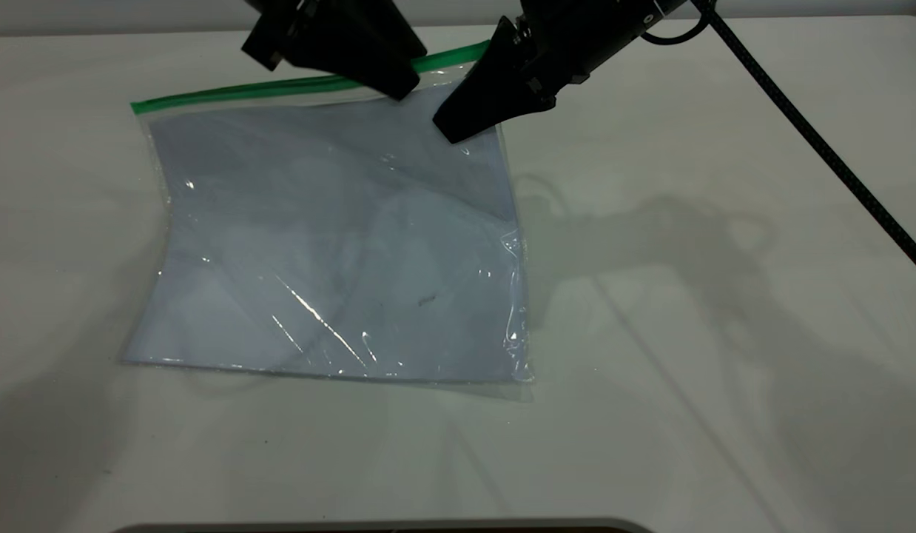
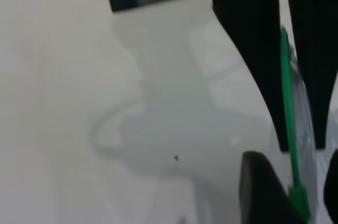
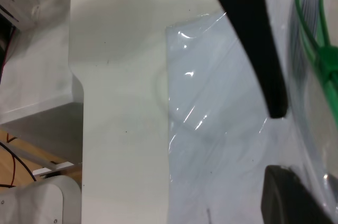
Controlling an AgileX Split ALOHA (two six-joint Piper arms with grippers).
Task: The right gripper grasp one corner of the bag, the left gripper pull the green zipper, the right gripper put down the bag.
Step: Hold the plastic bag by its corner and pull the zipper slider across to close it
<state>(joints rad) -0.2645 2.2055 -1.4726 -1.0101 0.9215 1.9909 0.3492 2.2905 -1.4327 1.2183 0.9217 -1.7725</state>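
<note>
Exterior view shows the bag [image 1: 332,244] held up by its zipper edge above the white table [image 1: 724,370], in the centre-left of the frame. The green zipper [image 1: 236,92] runs along the bag's upper edge, from the upper left toward the top centre. The right gripper [image 1: 469,122] sits at the top centre-right, its pointed tip at the corner of the bag [image 1: 495,133]; I judge that it pinches this corner, so the first step seems done. The left gripper [image 1: 399,81] is just to its left, over the green strip. Whether the pull has begun I cannot tell, because the slider tab is hidden under the two grippers in this view. Pulling the zipper and putting the bag down remain.

The left wrist view adds what the exterior view hides: the green zipper [image 2: 287,102] passes between the two fingers [image 2: 253,49] of the left gripper [image 2: 301,145], which stand a little apart on both sides of the strip; whether they touch it is not clear. The right wrist view shows the clear bag [image 3: 222,145] and one dark finger [image 3: 253,44] over it, with the green strip [image 3: 317,49] at the right edge of the frame.
</note>
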